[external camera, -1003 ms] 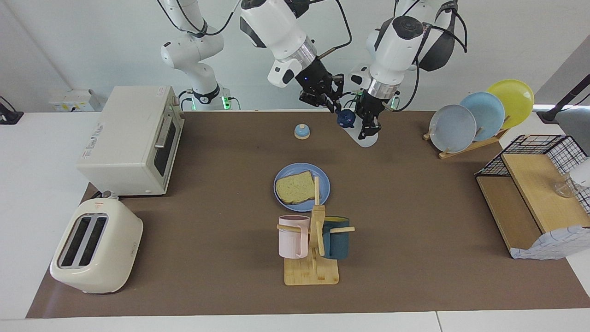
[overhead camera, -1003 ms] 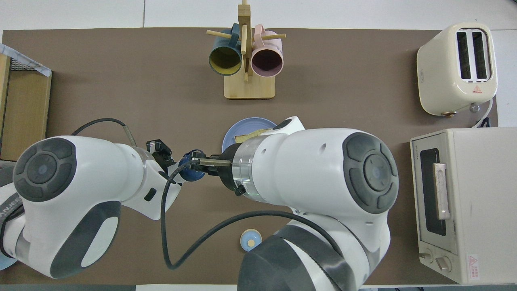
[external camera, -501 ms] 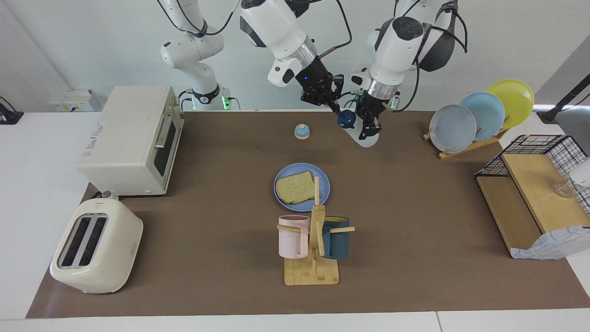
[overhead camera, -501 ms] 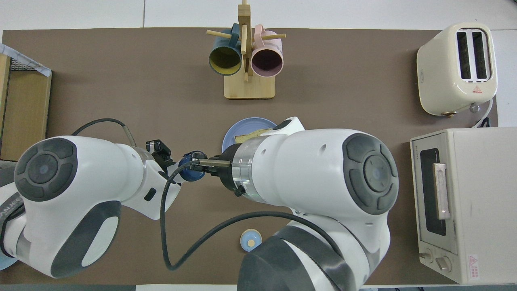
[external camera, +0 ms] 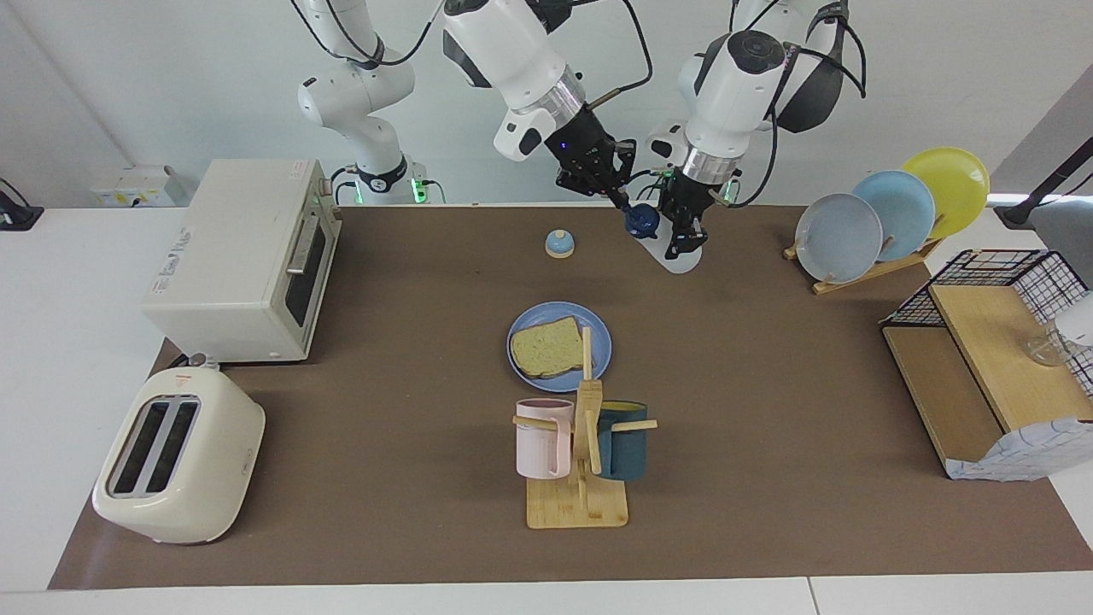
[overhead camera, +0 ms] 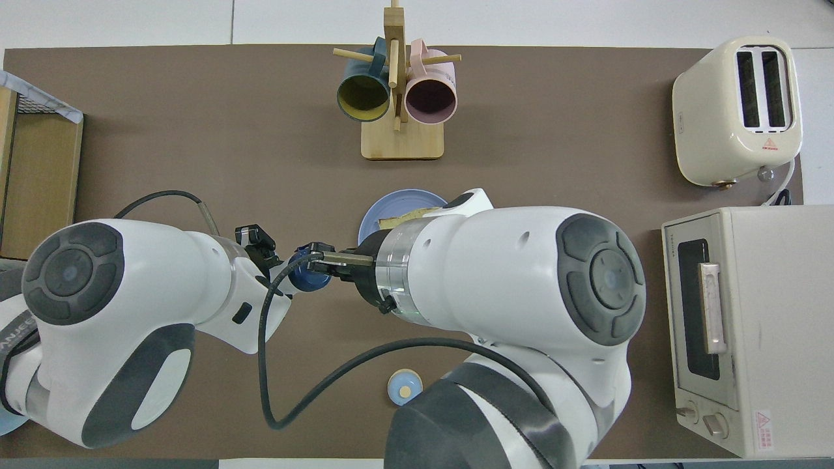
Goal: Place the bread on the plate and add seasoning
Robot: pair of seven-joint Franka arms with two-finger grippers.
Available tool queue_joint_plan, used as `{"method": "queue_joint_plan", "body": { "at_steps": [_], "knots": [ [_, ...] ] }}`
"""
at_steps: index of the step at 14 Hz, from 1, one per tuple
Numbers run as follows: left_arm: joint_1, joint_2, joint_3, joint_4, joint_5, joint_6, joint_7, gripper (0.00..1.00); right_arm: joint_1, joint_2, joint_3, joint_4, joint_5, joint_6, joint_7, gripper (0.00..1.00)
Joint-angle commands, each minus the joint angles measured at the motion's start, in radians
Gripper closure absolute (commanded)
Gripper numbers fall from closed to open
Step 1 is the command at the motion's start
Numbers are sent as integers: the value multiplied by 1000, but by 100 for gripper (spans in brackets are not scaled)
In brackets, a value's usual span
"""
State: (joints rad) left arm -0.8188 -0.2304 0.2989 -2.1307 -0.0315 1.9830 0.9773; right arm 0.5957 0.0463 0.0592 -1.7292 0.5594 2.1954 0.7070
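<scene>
Right now you have the seasoning [external camera: 675, 248] lifted off the table and tilted, its white body slanting down toward the left arm's end and its navy cap [external camera: 639, 220] pointing up toward the right arm's side. Your left gripper [external camera: 688, 232] is clamped around the bottle's body, fingers pressed against it from both sides. Your right gripper [external camera: 629, 207] comes in from the other direction with its fingertips pinched together on the cap; in the overhead view you see those fingertips [overhead camera: 317, 258] closed right at the cap's edge, with the cap [overhead camera: 306, 277] sitting between the two wrists. Both grippers hang over the brown mat about midway between its front and back edges, beside the small blue-domed bell [external camera: 559, 243], which stands toward the right arm's end from the bottle. You can see the bread [external camera: 546, 348] lying flat on the plate [external camera: 598, 329] at the middle of the mat, farther from the robots than the bell and well apart from the bottle. Just beside the plate, farther from the robots again, stands the wooden mug rack [external camera: 579, 478] with a pink mug [external camera: 540, 437] and a dark teal mug [external camera: 623, 440] hung on it.
</scene>
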Motion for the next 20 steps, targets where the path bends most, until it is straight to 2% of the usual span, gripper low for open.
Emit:
{"method": "queue_joint_plan", "body": {
  "at_steps": [1, 6, 7, 8, 11, 13, 15, 17, 20],
  "knots": [
    [-3, -35, -1, -31, 16, -1, 0, 100, -47, -6, -2, 0, 51, 26, -3, 100],
    [-3, -35, -1, -31, 16, -4, 0, 100, -63, -14, -5, -19, 44, 23, -24, 100],
    [-3, -35, -1, -31, 16, -4, 0, 100, -63, -19, -7, -39, 37, 20, -47, 8],
    [-3, -35, -1, -31, 16, -4, -3, 100, -71, -28, -9, -49, 28, 4, -55, 0],
    [-3, -23, 0, -20, 18, -3, -9, 100, -173, -42, -7, -69, -108, -98, -85, 0],
    [-3, -18, -3, -8, 97, -4, -58, 100, -250, -42, -9, -64, -185, -131, -208, 0],
    [-5, -17, -21, -3, 169, -13, -103, 100, -376, -40, -9, -56, -203, -233, -360, 0],
    [-5, 23, -40, 41, 232, -61, -141, 100, -483, -31, -7, 2, -315, -366, -461, 0],
    [-6, 121, -53, 133, 274, -121, -189, 100, -531, -28, -9, 121, -472, -576, -509, 0]
  ]
}}
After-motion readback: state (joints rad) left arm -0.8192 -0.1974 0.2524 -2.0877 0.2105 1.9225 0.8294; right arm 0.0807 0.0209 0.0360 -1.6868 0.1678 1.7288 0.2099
